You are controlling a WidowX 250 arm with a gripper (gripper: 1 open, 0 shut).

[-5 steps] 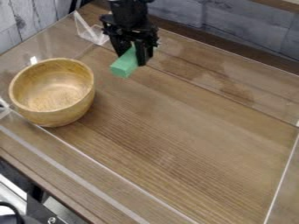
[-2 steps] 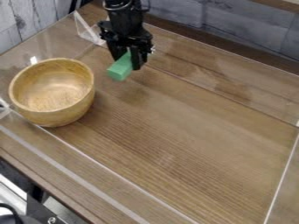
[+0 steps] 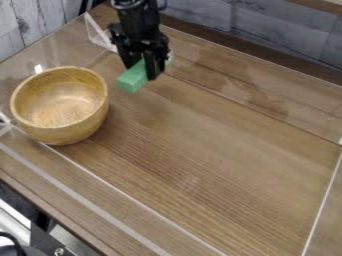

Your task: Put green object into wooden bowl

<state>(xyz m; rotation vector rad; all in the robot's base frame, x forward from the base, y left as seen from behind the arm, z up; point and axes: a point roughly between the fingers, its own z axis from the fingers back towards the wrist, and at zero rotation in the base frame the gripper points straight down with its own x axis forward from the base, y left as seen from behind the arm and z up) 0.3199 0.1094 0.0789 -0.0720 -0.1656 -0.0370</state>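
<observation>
Gripper closed on the green block, near the wooden bowl

The wooden bowl point(image 3: 60, 106) sits on the table point(image 3: 214, 150), nearer the camera than the arm. Just beyond the bowl's rim and to its right in the view, the green block point(image 3: 132, 77) hangs tilted, its upper end clamped in the dark gripper point(image 3: 142, 66). The fingers point down toward the tabletop, pressed onto the block. Above and behind them, the black arm point(image 3: 138, 13) reaches in from the far edge of the view.
</observation>
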